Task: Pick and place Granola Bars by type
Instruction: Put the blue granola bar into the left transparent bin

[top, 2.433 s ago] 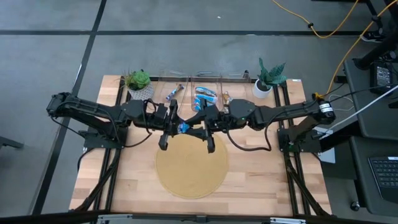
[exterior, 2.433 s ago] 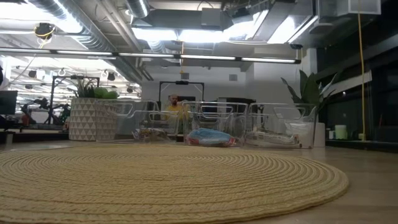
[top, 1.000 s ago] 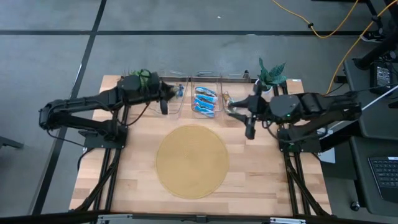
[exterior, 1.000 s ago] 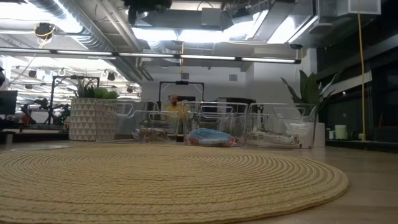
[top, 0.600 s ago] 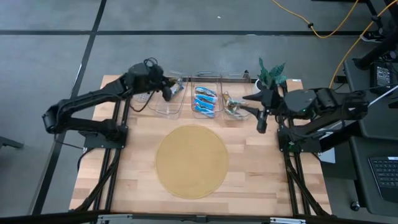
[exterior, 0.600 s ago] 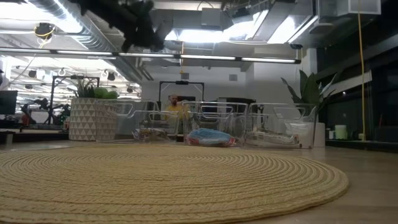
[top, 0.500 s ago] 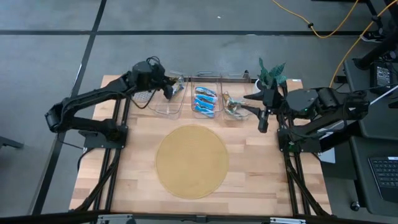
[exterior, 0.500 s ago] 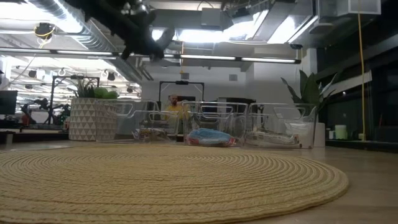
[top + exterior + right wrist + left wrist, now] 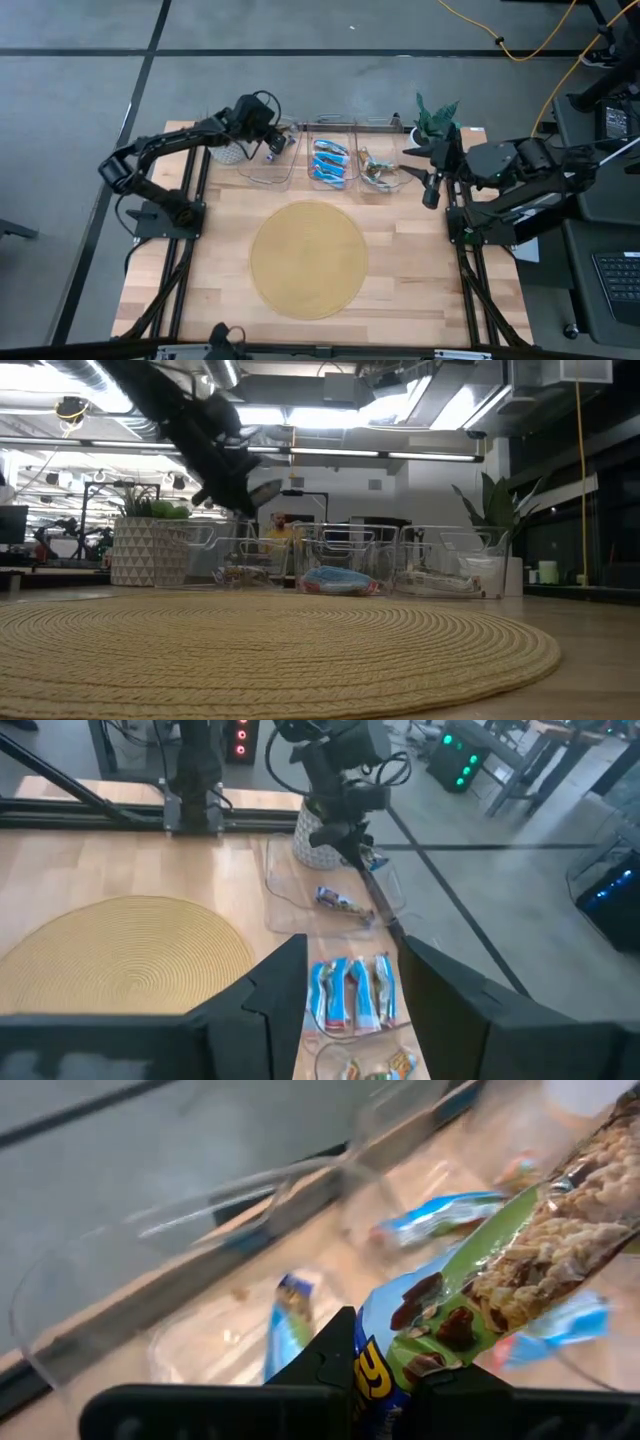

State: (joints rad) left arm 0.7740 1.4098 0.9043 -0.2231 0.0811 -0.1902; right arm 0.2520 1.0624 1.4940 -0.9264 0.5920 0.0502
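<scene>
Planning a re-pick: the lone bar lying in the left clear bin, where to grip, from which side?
Pinch the lone bar across its narrow width at mid-length, coming from straight above: it lies flat, and the walls of the bin likely block side approaches.

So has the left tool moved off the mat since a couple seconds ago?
Yes. The left tool, shut on a bar, went from the mat's edge to over the left bin.

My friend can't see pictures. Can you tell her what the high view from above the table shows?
The left gripper holds a granola bar over the left clear bin. Blue bars fill the middle bin, the round woven mat lies in front, and the right gripper waits beside the right bin.
</scene>
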